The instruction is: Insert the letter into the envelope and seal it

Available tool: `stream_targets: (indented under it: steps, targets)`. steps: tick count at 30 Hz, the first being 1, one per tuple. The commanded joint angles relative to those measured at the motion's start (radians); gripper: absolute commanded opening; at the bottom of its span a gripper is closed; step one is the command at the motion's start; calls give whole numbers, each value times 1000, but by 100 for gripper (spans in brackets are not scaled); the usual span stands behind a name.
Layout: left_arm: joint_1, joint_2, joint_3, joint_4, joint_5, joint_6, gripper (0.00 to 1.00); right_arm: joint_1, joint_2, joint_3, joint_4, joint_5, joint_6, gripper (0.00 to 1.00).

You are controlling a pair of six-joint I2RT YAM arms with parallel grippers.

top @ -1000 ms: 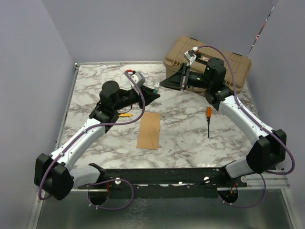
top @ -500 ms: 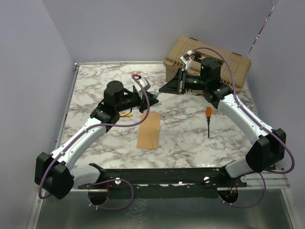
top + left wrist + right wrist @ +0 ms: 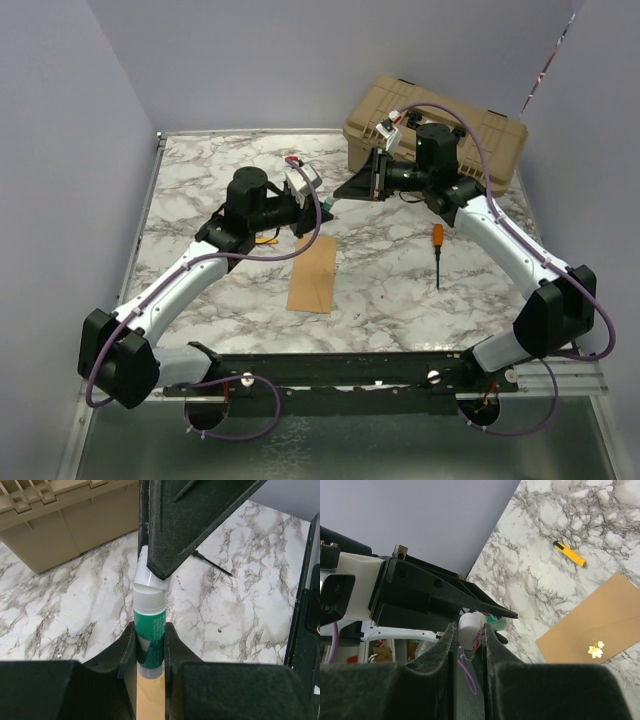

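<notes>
Envelope point(image 3: 313, 273) lies flat on the marble bench point(image 3: 390, 270), mid-frame in the top view. Just past its upper edge the left claw point(image 3: 150, 640) pinches a green glue stick point(image 3: 150, 622), and the right claw point(image 3: 469, 630) pinches its white cap point(image 3: 471, 624).

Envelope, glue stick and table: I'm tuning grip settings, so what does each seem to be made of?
Envelope: kraft paper, matte brown, thin and flat, with a shiny gold leaf sticker. Glue stick: smooth plastic, with a green label and a slightly glossy white cap. Table: marble-look top with grey veins; whether it is stone or printed laminate I cannot tell.
</notes>
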Motion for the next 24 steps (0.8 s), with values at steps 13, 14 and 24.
stream_targets:
  steps: [13,14,24]
  targets:
    - [-15,73,90,-118,-16,56,0,25,55,99,-188,-81,-112,0]
    - [-15,75,92,-121,-16,59,0,26,59,107,-209,-76,-124,0]
    - [-23,97,113,-158,-19,89,0,37,87,158,-306,-72,-191,0]
